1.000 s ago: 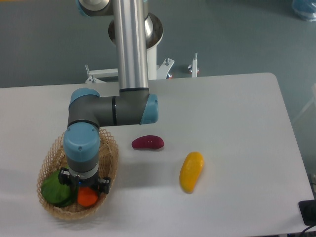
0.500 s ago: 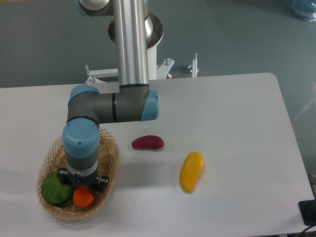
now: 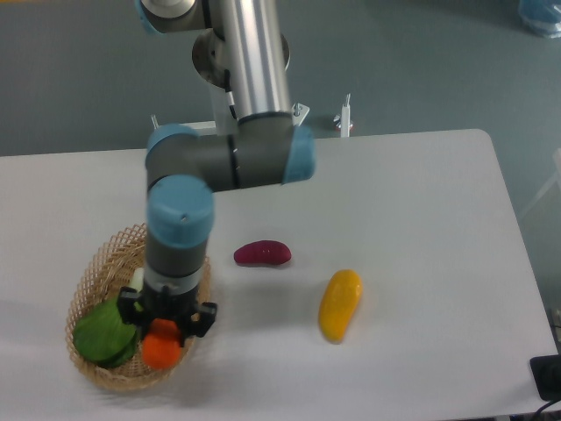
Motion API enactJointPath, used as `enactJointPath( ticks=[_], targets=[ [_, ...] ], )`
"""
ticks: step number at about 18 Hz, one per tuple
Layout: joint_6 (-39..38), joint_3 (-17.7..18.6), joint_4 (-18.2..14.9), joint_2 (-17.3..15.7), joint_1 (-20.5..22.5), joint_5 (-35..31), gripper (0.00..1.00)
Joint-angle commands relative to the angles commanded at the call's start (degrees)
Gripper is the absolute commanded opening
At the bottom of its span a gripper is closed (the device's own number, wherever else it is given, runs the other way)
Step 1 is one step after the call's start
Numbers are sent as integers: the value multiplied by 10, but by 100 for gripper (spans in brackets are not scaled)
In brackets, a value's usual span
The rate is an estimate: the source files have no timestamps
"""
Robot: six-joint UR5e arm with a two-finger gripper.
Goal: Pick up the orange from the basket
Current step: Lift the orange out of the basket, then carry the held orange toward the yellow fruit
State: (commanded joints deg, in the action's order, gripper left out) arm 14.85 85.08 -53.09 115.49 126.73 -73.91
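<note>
Camera, glossy orange (image 3: 160,351) — round, in end effector (image 3: 165,336)

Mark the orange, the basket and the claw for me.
orange (image 3: 159,353), fixed camera, on its glossy front below the claw.
basket (image 3: 88,285), fixed camera, on the woven left rim.
claw (image 3: 166,326), fixed camera, midway between its fingertips, just above the orange.
</note>
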Motion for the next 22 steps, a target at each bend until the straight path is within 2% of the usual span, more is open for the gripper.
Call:
enactJointPath(
  ticks=[8,11,15,22],
  targets=[
    [85,-4,-1,-19,81,-14,54],
    [150,-1,-7,-25,121,-22,54],
    [227,-2,-9,-25,155,-25,54],
    [363,10,-18,-24,186,-101,55]
  ],
)
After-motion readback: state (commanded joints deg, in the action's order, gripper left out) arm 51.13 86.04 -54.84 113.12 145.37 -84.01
